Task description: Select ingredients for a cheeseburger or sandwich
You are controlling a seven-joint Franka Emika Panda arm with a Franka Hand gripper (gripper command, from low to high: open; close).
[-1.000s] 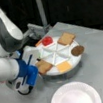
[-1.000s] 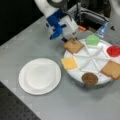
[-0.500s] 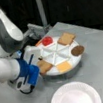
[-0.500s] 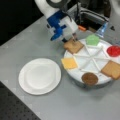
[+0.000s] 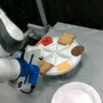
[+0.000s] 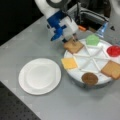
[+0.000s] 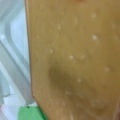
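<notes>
Wrist view: bread (image 7: 75, 60) fills frame, lettuce (image 7: 28, 113) lower left | gripper (image 6: 72, 40) down on bread (image 6: 73, 46) in tray (image 6: 75, 72), upper centre in a front view; jaw state: open | plate (image 6: 40, 76) lower left, bare | step: judged picking first bread; needs firm grip, straight lift.

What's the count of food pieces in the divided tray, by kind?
Bread slices: 2
Lettuce: 1
Tomato disc: 1
Patty: 1
Cheese square: 1
Total: 6
Gripper is at the near bread slice.
</notes>
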